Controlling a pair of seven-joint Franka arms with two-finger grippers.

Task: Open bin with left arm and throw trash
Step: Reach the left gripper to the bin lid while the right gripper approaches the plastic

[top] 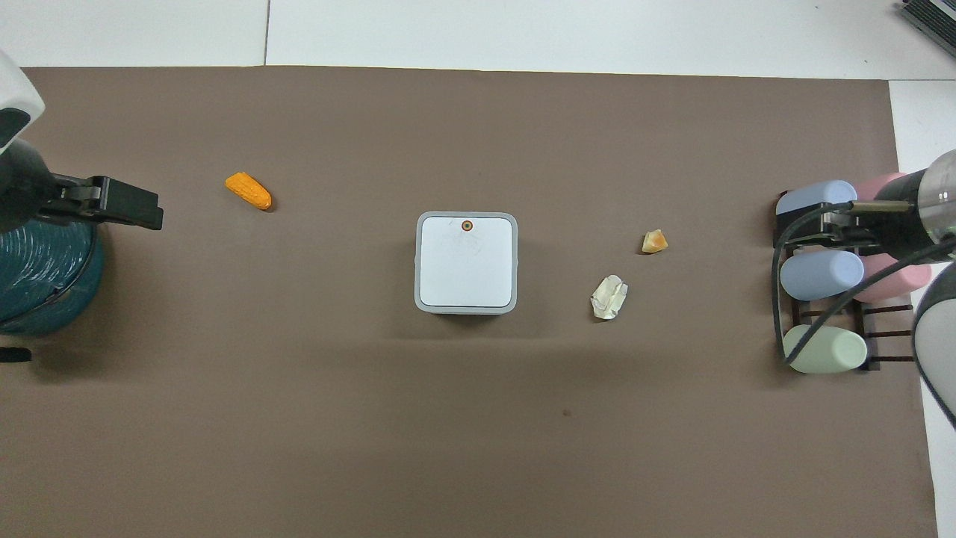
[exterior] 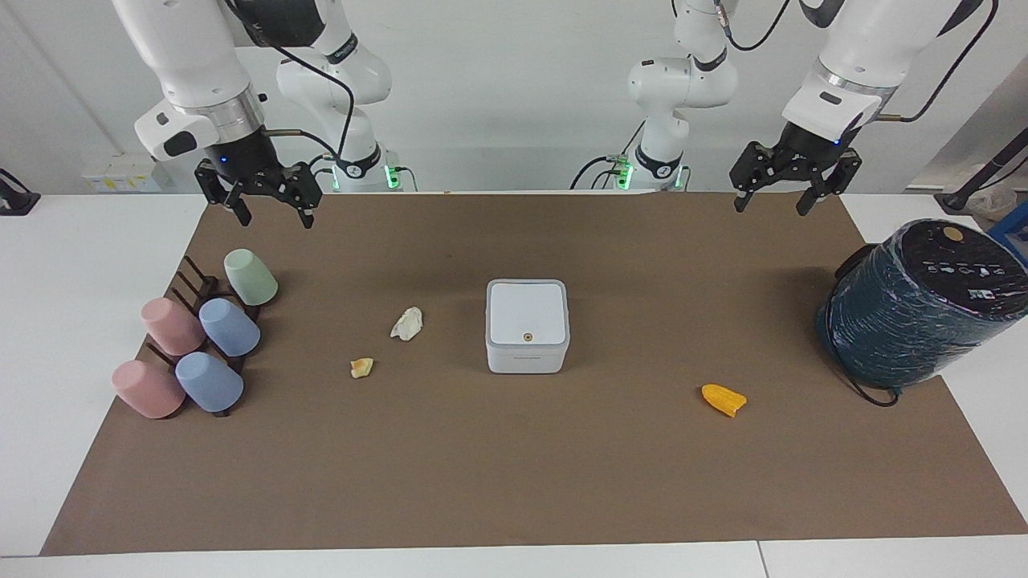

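Note:
The white square bin [exterior: 527, 325] stands shut in the middle of the brown mat; its lid shows a small brownish dot. It also shows in the overhead view [top: 467, 261]. A crumpled white tissue wad [exterior: 407, 323] and a tiny pale yellow-orange peel bit [exterior: 361, 368] lie toward the right arm's end. A bright orange peel piece [exterior: 723, 399] lies toward the left arm's end. My left gripper [exterior: 771, 206] hangs open and empty above the mat's edge by the robots. My right gripper [exterior: 275, 218] hangs open and empty above the same edge, near the cups.
A large dark teal plastic-wrapped cylinder [exterior: 915, 305] stands at the left arm's end of the mat. Several pastel cups lie on a dark rack [exterior: 189, 282] at the right arm's end. The brown mat [exterior: 514, 482] covers most of the white table.

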